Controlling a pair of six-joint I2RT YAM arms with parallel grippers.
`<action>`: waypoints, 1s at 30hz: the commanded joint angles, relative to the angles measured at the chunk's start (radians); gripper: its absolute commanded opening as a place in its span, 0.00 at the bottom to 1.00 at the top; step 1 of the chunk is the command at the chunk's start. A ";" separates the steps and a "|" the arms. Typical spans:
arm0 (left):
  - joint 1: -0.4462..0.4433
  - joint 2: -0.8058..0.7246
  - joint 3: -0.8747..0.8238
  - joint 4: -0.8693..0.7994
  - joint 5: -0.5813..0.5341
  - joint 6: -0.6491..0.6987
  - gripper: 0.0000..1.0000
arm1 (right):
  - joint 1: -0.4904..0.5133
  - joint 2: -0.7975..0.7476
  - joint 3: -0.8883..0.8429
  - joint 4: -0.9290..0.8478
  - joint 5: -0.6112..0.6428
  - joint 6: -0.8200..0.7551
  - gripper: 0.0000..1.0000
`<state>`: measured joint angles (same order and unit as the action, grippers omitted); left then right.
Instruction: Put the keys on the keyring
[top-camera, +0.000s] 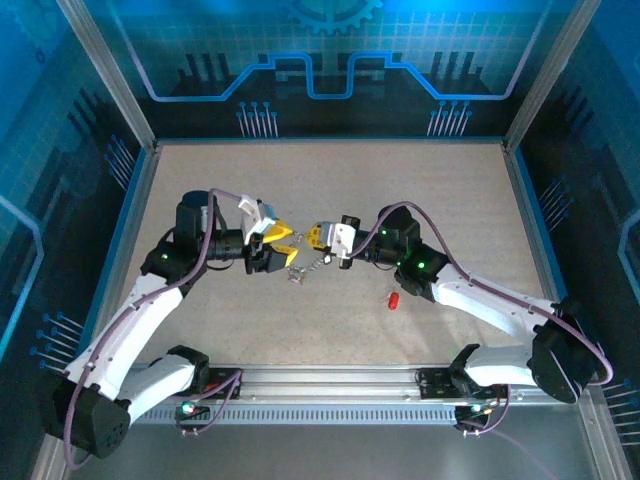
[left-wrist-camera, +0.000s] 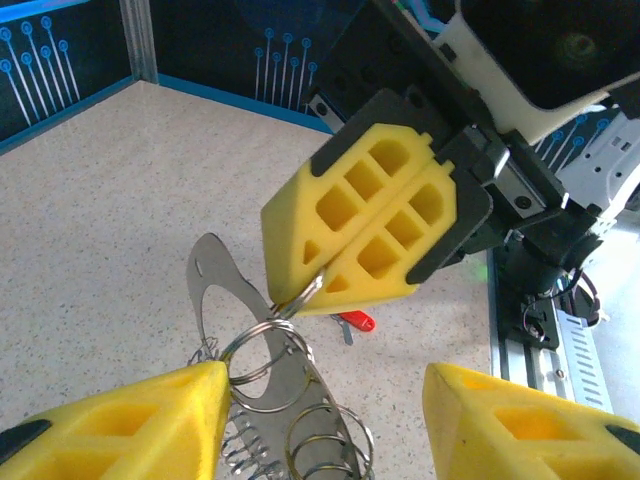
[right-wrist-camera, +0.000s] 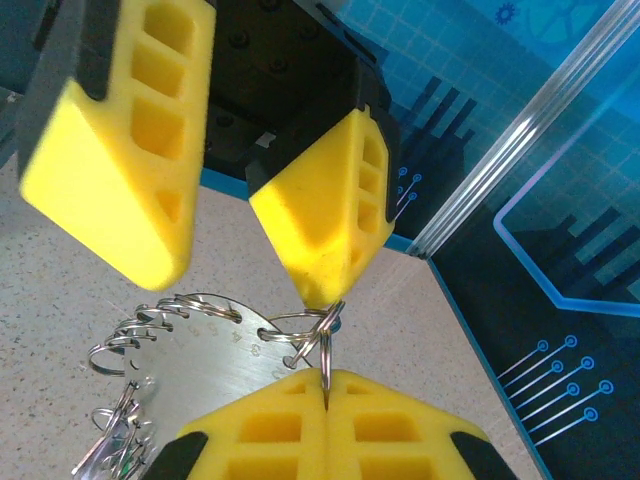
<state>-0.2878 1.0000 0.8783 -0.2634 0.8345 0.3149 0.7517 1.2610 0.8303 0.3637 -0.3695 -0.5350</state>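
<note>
**Right hand** (right-wrist-camera: 325, 385): yellow foam pads pressed fully together, nipping a thin silvery-grey wire keyring (right-wrist-camera: 325, 352) at its edge. The wire rises straight out of the seam between the pads.

**Left hand** (top-camera: 278, 240): about half open, nothing held. One fingertip (right-wrist-camera: 322, 290) touches the top of the keyring, just above the right hand's pinch. The other finger (right-wrist-camera: 120, 140) stands well clear to the side.

**Load:** the keyring appears threaded through one end of a flat silvery metal plate (right-wrist-camera: 200, 365), which carries a row of small split rings (right-wrist-camera: 140, 322) along its edge. Below hangs a bunch of small metal pieces (right-wrist-camera: 110, 455), too blurred to call keys. Cannot tell whether the bunch touches the speckled beige worktop (top-camera: 200, 190).

**Loose item:** a small plain red key (top-camera: 394, 298) lies on the worktop beside the right forearm, well apart from both hands. It is not yet on the keyring.

**Judgement:** the step in hand looks like steadying and opening the keyring; the task seems part done.
- The right pinch should be firm, so the wire cannot swivel.
- The left fingertip should bear on the ring's split end, not the whole loop, or the plate will swing.
- Risk: the thin wire slips out of the soft foam.
- The free left hand seems the better one to fetch the red key.
</note>
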 joint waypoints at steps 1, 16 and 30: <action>0.003 0.023 0.004 -0.010 -0.006 -0.018 0.54 | -0.008 -0.002 0.008 0.042 -0.023 -0.008 0.00; -0.001 -0.033 0.000 -0.028 0.057 0.024 0.45 | -0.003 -0.007 0.005 0.035 -0.017 -0.013 0.00; -0.001 -0.076 -0.075 0.063 0.080 0.011 0.49 | -0.002 -0.008 0.007 0.024 -0.009 -0.026 0.00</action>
<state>-0.2878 0.9260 0.8066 -0.1944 0.8803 0.3130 0.7517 1.2610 0.8303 0.3553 -0.3744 -0.5461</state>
